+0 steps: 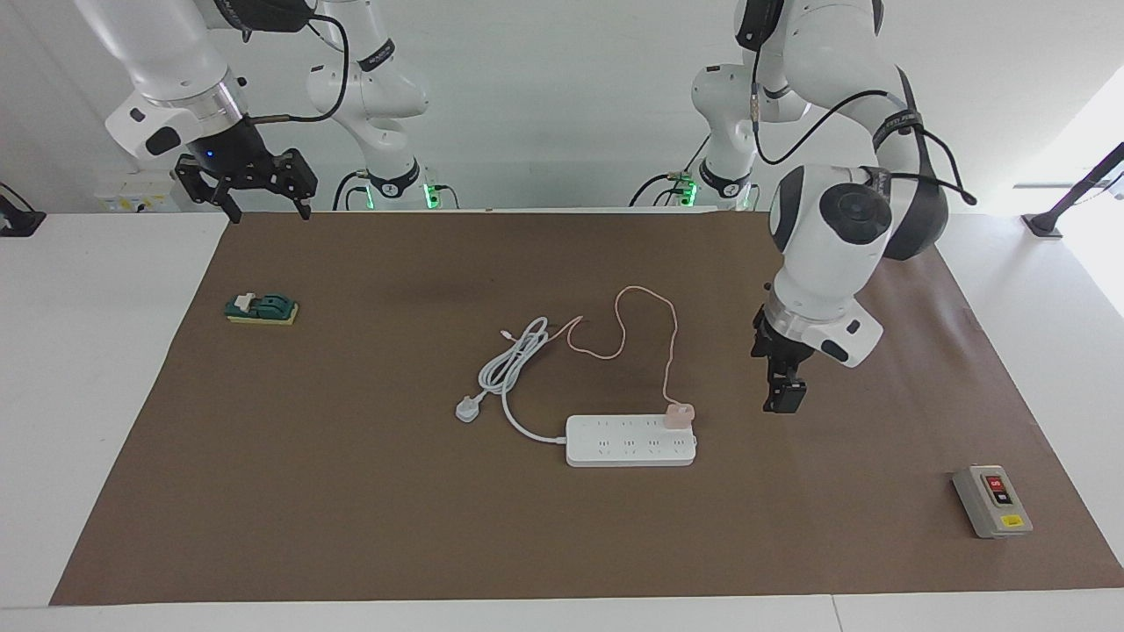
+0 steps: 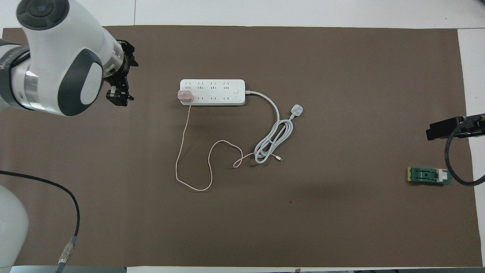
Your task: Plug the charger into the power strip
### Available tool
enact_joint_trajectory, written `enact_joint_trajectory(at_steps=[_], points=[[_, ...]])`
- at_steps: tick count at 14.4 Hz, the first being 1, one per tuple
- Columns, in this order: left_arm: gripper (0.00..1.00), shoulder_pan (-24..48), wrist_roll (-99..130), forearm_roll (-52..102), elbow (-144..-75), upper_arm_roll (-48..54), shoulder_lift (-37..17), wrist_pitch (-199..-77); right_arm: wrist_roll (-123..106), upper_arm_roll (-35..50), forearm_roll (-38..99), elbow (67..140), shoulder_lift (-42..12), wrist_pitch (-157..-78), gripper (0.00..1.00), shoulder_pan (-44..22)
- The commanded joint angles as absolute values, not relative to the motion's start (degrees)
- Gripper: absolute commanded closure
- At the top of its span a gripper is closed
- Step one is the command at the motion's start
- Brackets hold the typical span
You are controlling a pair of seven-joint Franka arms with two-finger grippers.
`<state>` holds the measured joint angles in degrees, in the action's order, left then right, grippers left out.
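The pale-pink charger (image 1: 679, 414) (image 2: 185, 95) stands plugged into the white power strip (image 1: 615, 448) (image 2: 218, 88). It sits in the socket row nearer to the robots, at the strip's end toward the left arm. Its thin pink cable (image 1: 645, 298) (image 2: 182, 151) loops over the mat toward the robots. My left gripper (image 1: 781, 399) (image 2: 118, 96) hangs open and empty over bare mat, apart from the strip, toward the left arm's end of the table. My right gripper (image 1: 263, 206) waits open, raised over the mat's edge by the right arm's base.
The strip's thick white cord (image 1: 514, 360) (image 2: 274, 140) lies coiled beside the pink cable and ends in a white three-pin plug (image 1: 467, 409) (image 2: 296, 110). A grey button box (image 1: 992, 502) (image 2: 43, 57) sits toward the left arm's end. A green switch block (image 1: 262, 309) (image 2: 429, 176) sits toward the right arm's end.
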<state>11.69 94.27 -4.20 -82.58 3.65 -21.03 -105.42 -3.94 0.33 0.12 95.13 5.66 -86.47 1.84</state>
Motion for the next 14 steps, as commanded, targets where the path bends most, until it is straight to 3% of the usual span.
enact_joint_trajectory(at_steps=[1,9,14], points=[[0.0,7.75,83.7,-4.66,-85.25,4.31,-15.65,-102.05,-5.1,0.88,1.23,95.27,6.42,-85.43,0.0,3.08],[0.0,-3.77,49.0,-4.57,-85.96,4.13,-8.1,-93.52,-5.1,0.88,1.23,95.27,6.42,-85.43,0.0,2.99],[0.01,-7.82,21.05,-4.57,-93.59,3.69,-1.07,-93.52,-5.1,0.88,1.23,95.27,6.42,-85.43,0.0,3.08]])
